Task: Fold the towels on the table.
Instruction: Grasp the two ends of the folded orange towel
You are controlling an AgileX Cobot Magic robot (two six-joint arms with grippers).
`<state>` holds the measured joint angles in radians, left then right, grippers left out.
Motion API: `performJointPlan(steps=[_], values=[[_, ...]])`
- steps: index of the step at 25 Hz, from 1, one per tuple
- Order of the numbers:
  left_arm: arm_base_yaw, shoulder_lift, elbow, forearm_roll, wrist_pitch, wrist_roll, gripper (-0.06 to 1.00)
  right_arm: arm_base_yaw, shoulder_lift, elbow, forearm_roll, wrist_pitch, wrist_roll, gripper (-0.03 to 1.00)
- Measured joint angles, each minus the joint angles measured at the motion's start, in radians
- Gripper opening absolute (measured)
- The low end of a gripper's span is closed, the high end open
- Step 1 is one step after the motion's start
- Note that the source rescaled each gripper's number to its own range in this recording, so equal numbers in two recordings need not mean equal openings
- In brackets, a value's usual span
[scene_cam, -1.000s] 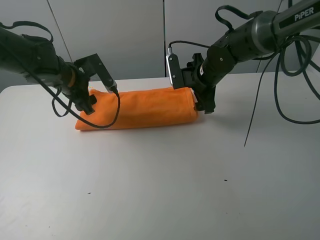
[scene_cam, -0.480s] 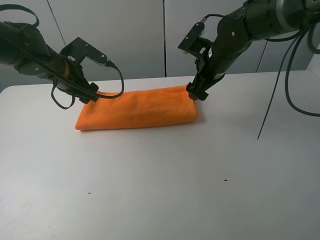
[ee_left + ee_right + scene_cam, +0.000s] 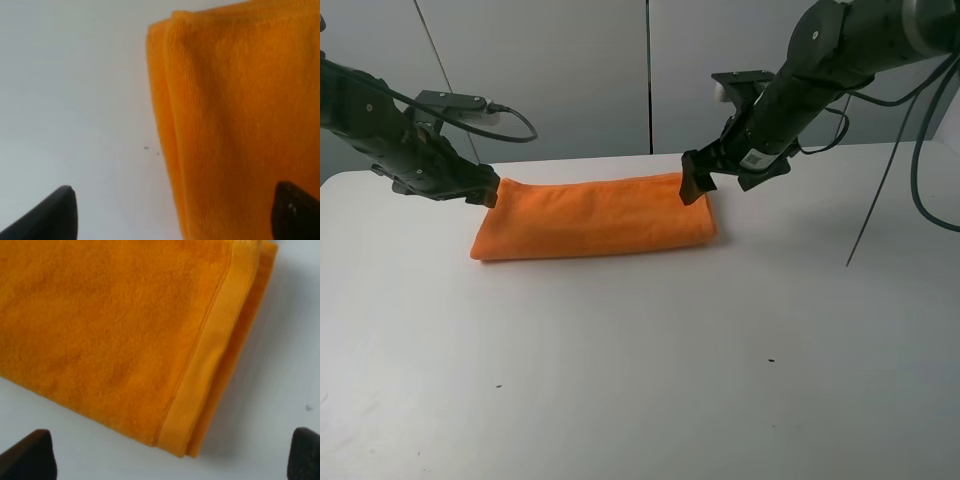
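Observation:
The orange towel lies folded into a long narrow strip across the back of the white table. My left gripper hovers just off the towel's left end, open and holding nothing. In the left wrist view its dark fingertips straddle the towel's folded edge from above. My right gripper hangs open over the towel's right end. In the right wrist view the towel shows its woven band along the end, with the two fingertips spread wide apart.
A black cable dangles from the right arm down toward the table's right side. Tiny dark specks dot the tabletop in front of the towel. Grey wall panels stand behind the table's back edge.
Both grippers have stayed open at the towel's ends. The left arm drew back to the left; the right one swung up and turned. The towel stays folded.

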<state>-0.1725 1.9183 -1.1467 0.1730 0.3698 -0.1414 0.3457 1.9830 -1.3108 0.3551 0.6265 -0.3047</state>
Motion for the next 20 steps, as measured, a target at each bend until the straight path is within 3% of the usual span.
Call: performJointPlan(steps=[3, 8, 20], values=[[0.0, 0.066, -0.076, -0.054, 0.068, 0.056, 0.99, 0.0, 0.0, 0.0, 0.073, -0.013, -0.002, 1.0], [0.0, 0.159, -0.193, -0.069, 0.168, 0.069, 0.99, 0.0, 0.0, 0.0, 0.125, -0.049, 0.001, 1.0], [0.0, 0.245, -0.205, -0.077, 0.189, 0.068, 0.99, -0.007, 0.002, 0.0, 0.144, -0.122, 0.009, 1.0]])
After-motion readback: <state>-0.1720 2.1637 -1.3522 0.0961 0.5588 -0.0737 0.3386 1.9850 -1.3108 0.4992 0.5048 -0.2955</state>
